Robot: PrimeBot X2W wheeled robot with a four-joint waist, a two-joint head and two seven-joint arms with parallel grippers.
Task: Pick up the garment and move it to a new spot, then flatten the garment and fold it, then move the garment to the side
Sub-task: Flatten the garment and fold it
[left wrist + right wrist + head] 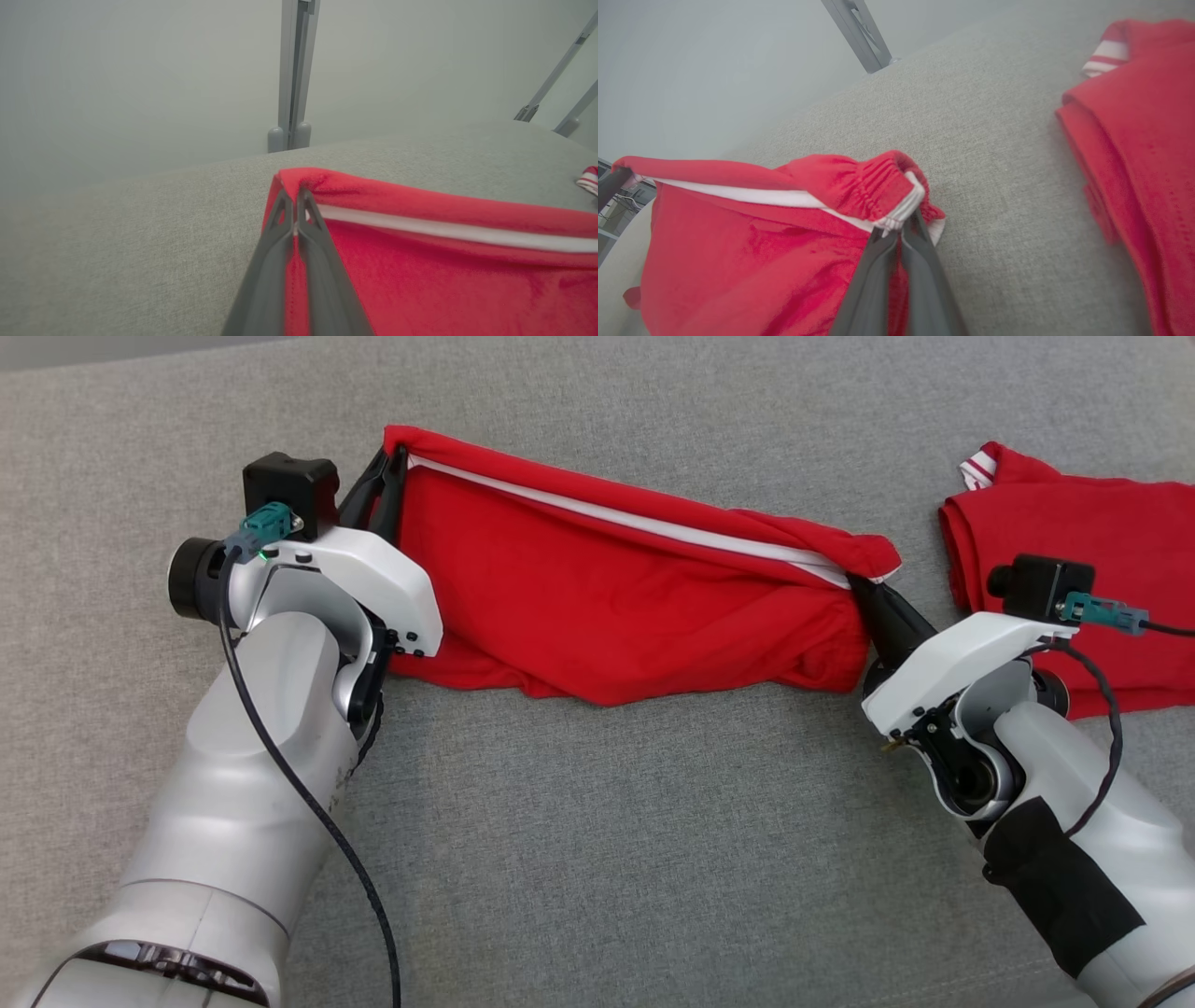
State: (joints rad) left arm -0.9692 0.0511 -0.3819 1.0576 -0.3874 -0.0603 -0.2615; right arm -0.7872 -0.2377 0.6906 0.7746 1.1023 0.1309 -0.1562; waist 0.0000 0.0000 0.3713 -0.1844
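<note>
**Red garment being held taut between both grippers**

The red garment [616,588] is being held at its two upper corners over the grey fabric surface [597,840]. Its left corner is being pinched by the left gripper [397,455], whose dark fingers are pressed together on the cloth. Its bunched right end is being clamped the same way by the right gripper [857,582]. A white stripe [644,525] is being pulled straight along the top edge (it runs from one grip to the other). A second red garment [1102,541], folded and with a striped cuff [977,468], is being partly covered by the right wrist.
</note>
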